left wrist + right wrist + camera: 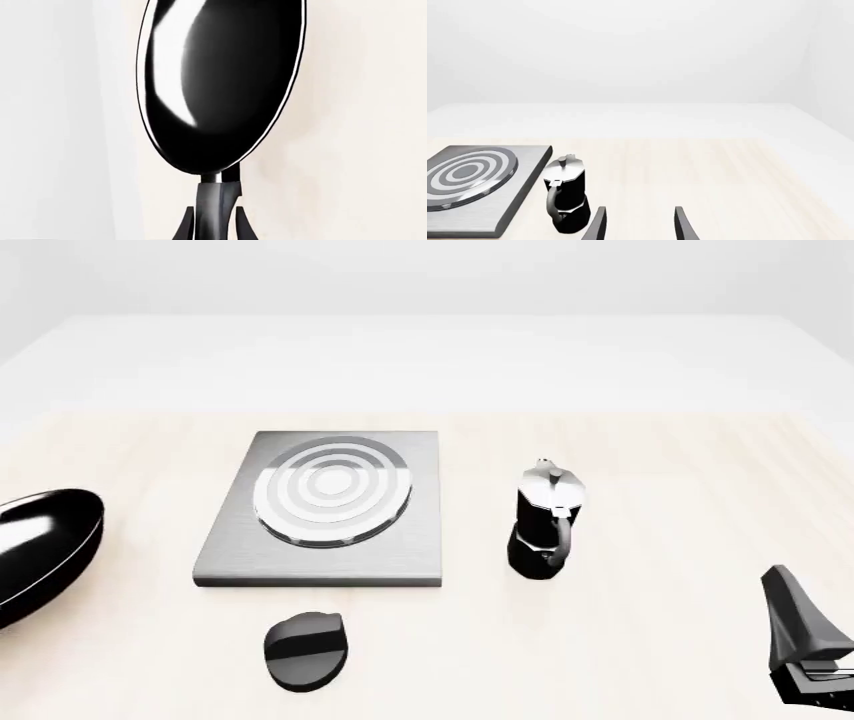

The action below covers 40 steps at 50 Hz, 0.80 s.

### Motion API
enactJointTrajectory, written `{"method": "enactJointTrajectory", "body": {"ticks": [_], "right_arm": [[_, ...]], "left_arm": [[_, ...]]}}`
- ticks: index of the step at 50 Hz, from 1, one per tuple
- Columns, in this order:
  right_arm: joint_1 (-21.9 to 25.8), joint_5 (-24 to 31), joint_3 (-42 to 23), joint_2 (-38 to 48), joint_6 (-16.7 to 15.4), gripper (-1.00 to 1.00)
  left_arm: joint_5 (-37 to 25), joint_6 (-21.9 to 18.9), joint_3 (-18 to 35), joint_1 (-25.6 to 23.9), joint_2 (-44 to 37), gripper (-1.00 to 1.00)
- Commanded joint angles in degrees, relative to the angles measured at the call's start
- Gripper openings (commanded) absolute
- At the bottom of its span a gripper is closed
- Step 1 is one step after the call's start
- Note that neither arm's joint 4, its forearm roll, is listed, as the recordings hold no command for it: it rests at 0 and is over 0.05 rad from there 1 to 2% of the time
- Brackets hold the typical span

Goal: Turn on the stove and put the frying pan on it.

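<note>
The left gripper [215, 227] is seen clamped on the handle of the glossy black frying pan [40, 550], which is held tilted at the front view's 9 o'clock edge. The oval knob [307, 648] is found at 6 o'clock from the brushed-grey stove [327, 550]. The right gripper [639, 225], fingers parted and empty, is shown properly only by its wrist view.

Left gripper [215, 231]: two matte black fingers, tapering upward, visible at the bottom centre of the left wrist frame. Right gripper [639, 225]: two thin, dark grey blade-shaped fingers [684, 226] at bottom centre; in the front frame's lower right, a black angular wedge-shaped body [809, 655].
</note>
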<state>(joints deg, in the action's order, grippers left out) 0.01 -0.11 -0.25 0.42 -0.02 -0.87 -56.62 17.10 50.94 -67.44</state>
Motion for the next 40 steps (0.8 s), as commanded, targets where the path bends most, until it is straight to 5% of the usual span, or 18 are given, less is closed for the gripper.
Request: {"method": "enactJointTrajectory", "body": {"ticks": [1, 40], "right_arm": [[0.0, 0.0, 0.0, 0.0, 0.0, 1.0], [0.0, 0.0, 0.0, 0.0, 0.0, 1.0]], "left_arm": [[-2.5, 0.5, 2.6, -1.0, 3.0, -1.0], [-15.7, 4.8, 7.9, -9.5, 16.7, -1.0]]}}
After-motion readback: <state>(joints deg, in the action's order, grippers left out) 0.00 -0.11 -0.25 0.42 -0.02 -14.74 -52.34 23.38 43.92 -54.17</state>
